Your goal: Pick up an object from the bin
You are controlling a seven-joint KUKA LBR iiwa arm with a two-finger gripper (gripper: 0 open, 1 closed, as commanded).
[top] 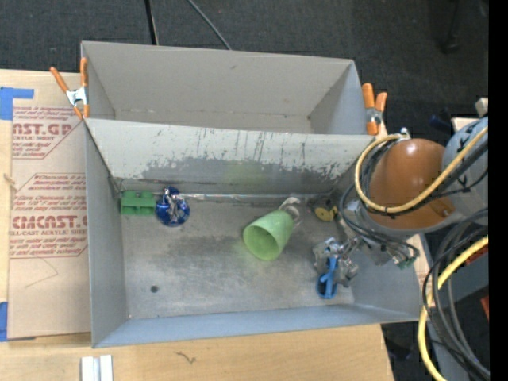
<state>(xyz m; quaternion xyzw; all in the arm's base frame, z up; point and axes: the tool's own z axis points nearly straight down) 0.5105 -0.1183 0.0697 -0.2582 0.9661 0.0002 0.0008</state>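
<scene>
Bin (107, 236): grey sheet metal with sloped walls. Floor is dull and scuffed. Back wall is streaked with vertical scratches and worn patches.

Gripper (335, 259): low in the right front part of the bin, a knot of bare metal parts and dark wiring. Cannot tell whether it is spread or pressed together. Above it sits a smooth, rounded orange cover (406, 182), looped by yellow and black cables (373, 157).

Blue piece (326, 284): small, narrow, bright blue, looks like hard plastic. Lies on the floor near the right front corner, just below the gripper. Cannot tell whether the two touch.

Green cup (267, 235): pale green, matte, tapered. On its side near mid-floor, left of the gripper and apart from it. Wide mouth faces front-left; narrow end points back-right, ending in a greyish stub.

Yellow bit (323, 211): tiny, against the foot of the back wall, between the cup and the arm. Shape not clear.

Green block (136, 203): darker green, boxy, at the back left. Blue ball (171, 209): roundish, glossy, with pale flecks, just right of the block.

Surroundings: dark speckled floor (262, 10) behind the bin; pale wooden tabletop (262, 352) along the front.
</scene>
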